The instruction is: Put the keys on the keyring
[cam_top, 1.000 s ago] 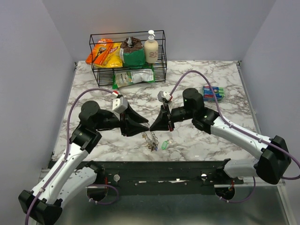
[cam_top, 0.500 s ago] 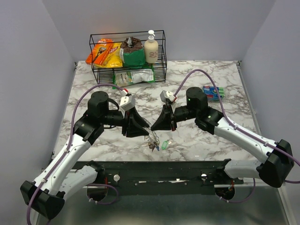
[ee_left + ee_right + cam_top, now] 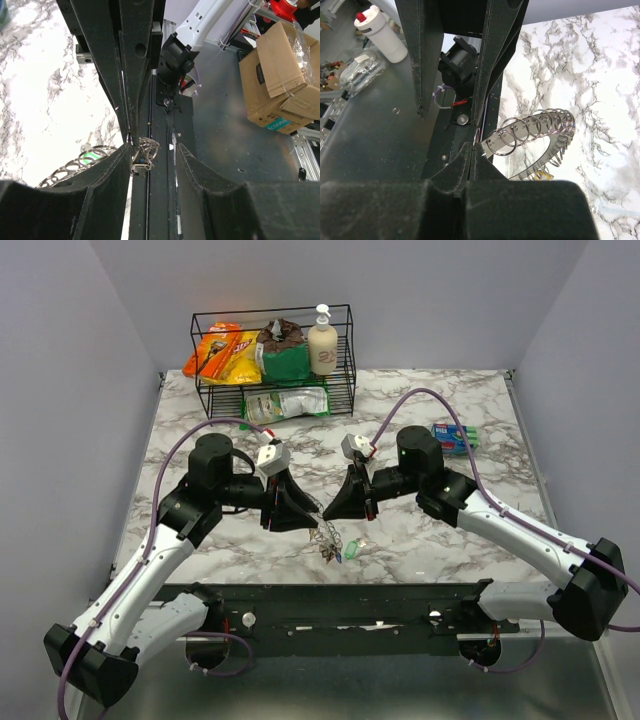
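My right gripper (image 3: 472, 150) is shut on one end of the flat grey keyring (image 3: 547, 125), which curves away above the marble and carries several small split rings. A yellow key head (image 3: 540, 175) hangs under it. In the top view the right gripper (image 3: 328, 510) and left gripper (image 3: 312, 512) meet tip to tip, with the keyring (image 3: 325, 533) and a bunch of keys (image 3: 334, 551) dangling below; a green key (image 3: 360, 547) is beside them. My left gripper (image 3: 152, 146) is open, and a cluster of split rings (image 3: 145, 147) touches its left fingertip.
A wire basket (image 3: 275, 360) with snack bags and a soap bottle stands at the back. A blue packet (image 3: 455, 436) lies at the right. The black base rail (image 3: 350, 605) runs along the near edge. A cardboard box (image 3: 280, 75) sits off the table.
The left arm turned its gripper slightly beside the right gripper's tips. The hanging keys shifted slightly right. In the last half second almost nothing moved.
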`<move>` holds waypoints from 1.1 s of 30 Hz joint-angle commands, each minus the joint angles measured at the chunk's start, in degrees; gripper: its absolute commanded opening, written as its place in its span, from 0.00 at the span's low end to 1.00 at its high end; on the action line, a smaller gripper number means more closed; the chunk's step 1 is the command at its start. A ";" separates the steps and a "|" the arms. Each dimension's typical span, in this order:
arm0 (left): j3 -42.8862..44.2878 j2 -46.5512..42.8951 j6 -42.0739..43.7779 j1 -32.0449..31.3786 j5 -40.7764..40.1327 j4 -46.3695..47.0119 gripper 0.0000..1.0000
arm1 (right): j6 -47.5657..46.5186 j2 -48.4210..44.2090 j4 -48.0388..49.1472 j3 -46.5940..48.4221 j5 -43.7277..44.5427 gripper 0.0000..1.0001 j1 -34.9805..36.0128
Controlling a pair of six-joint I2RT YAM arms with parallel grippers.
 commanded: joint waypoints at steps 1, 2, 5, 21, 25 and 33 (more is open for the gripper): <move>0.99 -0.86 -1.50 -0.03 -0.90 4.06 0.49 | -0.88 -1.70 1.37 2.28 -2.22 0.01 0.00; 0.73 -0.95 -1.76 -0.03 -1.33 4.59 0.49 | -0.88 -1.61 1.37 2.37 -2.31 0.01 0.00; 0.02 -0.16 -2.46 -0.03 -1.95 5.74 0.49 | -0.88 -1.70 1.46 2.37 -2.05 0.01 0.00; -0.42 2.13 -2.03 -0.82 -1.77 4.95 0.38 | -0.88 -1.44 1.38 2.81 -1.08 0.01 0.00; -0.42 2.57 -1.85 -1.17 -1.78 4.16 0.37 | -0.88 -1.87 1.37 2.72 -0.47 0.01 0.00; -0.68 2.92 0.61 -1.96 -3.62 0.47 0.33 | -0.79 -1.96 1.46 2.99 -0.47 0.01 0.09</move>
